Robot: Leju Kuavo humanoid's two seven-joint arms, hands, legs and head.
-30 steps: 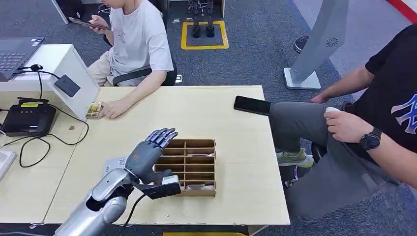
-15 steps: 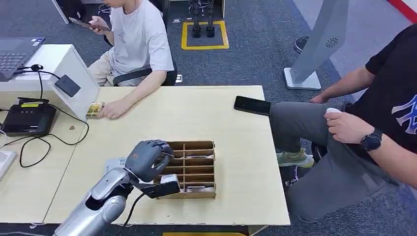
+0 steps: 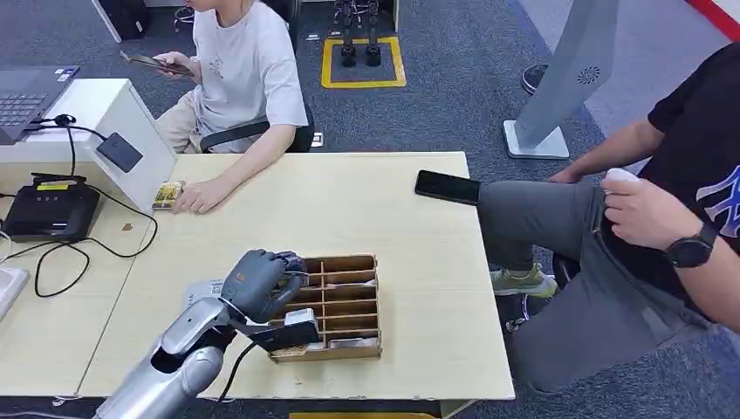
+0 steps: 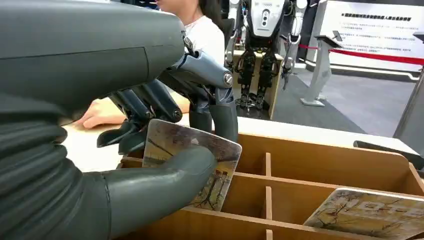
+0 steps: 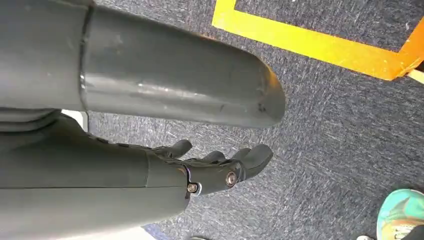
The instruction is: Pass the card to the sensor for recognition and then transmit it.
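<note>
The left hand [image 4: 150, 125] pinches a picture card [image 4: 192, 165] between thumb and fingers, just above the wooden divided tray [image 3: 349, 305] on the desk [image 3: 366, 201]. The right hand [image 5: 210, 167] hangs with fingers loosely apart, holding nothing.

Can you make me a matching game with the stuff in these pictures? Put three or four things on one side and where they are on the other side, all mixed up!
Things:
1. card
2. black phone
3. wooden box
4. right hand

Places:
A. hanging over the grey carpet floor
B. lying flat near the far right edge of the table
C. pinched in the robot's left hand
D. standing on the table in front of the robot, split into little compartments

Right pairs: 1-C, 2-B, 3-D, 4-A
</note>
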